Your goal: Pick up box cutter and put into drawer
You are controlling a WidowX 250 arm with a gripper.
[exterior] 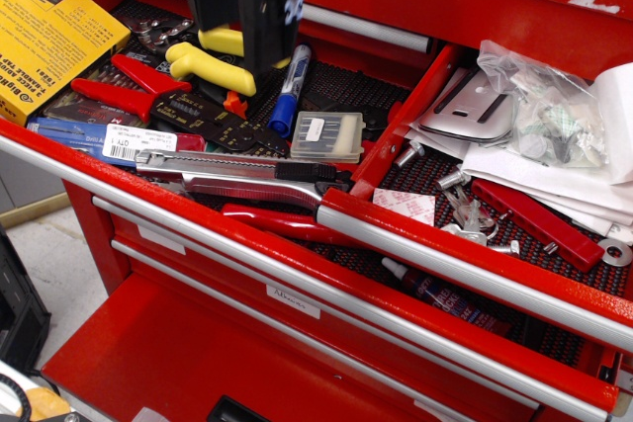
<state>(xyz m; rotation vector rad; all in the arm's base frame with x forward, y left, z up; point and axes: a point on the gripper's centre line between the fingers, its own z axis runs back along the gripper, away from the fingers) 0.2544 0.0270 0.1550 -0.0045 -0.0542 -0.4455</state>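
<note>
The box cutter (pixel 237 173), slim silver metal with a black slider section, lies along the front edge of the left drawer, apart from the gripper. My black gripper (pixel 235 51) hangs over the back of that left drawer, above the yellow-handled tools (pixel 210 68). Its fingers (pixel 267 27) stand apart and hold nothing. The target drawer (pixel 475 269) is pulled out at the right. It has a silver bar handle and black mesh liner and holds white papers (pixel 554 180), plastic bags (pixel 544 106) and bolts.
The left drawer also holds a yellow box (pixel 49 32), red-handled pliers (pixel 119 86), a blue marker (pixel 290 91) and a clear blade case (pixel 328 135). A red handle (pixel 287 222) lies just below the box cutter. A red tool (pixel 534 222) lies in the right drawer.
</note>
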